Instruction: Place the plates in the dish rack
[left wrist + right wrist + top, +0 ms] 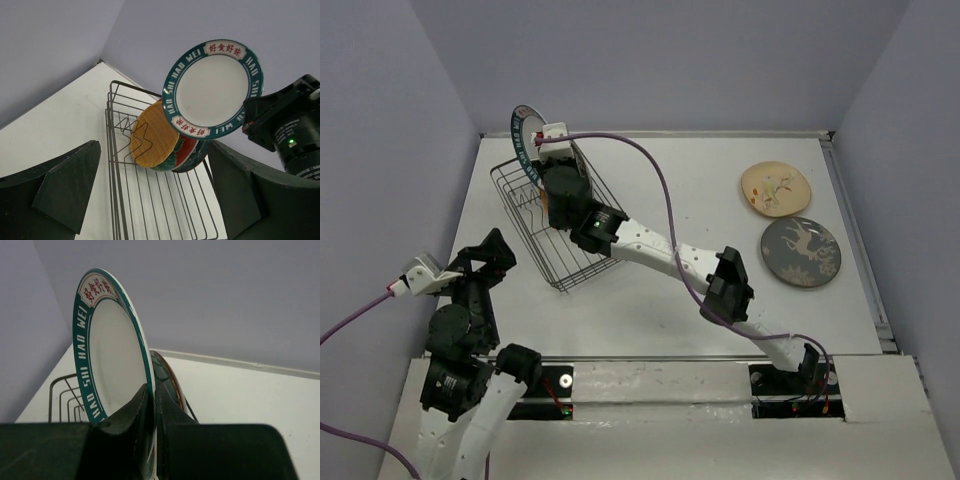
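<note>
Overhead, my right gripper (542,146) pinches the round white teal-rimmed plate (523,124) above the eleven-o'clock end of the dark wire dish rack (563,268); my left gripper (483,258) gapes empty at eight. Left wrist: the orange woven-look plate (152,137) stands racked. Right wrist: I'd lower mine upright, then release.

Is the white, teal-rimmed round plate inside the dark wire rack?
Out: the right gripper holds the plate upright by its rim, above the rack.
</note>
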`<state>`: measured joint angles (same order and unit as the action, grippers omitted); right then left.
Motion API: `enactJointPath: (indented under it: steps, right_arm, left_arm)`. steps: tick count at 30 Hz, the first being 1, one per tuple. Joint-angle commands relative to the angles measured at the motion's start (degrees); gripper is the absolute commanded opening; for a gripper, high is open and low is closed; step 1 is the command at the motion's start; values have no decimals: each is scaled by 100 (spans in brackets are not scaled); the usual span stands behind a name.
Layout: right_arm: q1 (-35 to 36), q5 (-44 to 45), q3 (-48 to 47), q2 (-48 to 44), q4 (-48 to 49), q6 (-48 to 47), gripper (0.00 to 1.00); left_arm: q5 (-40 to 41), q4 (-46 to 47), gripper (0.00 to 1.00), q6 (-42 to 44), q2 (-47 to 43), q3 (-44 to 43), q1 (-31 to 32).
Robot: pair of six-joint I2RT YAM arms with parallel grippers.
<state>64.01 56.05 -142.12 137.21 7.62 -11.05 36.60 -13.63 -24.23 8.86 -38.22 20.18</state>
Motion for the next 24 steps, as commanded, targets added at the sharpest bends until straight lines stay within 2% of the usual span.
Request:
enactJointPath:
  steps: [1,5,9,24]
  right_arm:
    - [-11,169,-246,-160,460,-100,7]
    - [-11,73,-298,209,460,-11,7]
    - [-11,160,-851,816,469,-222,7]
    - [-11,283,-528,1344,724,-328,7]
  left_arm:
    - [330,106,99,-82,-104,-133,82]
    - [339,115,99,-82,-139,-125,82]
    - [348,124,99,-82,-174,-125,82]
    - [225,194,99,-64,-122,-107,91]
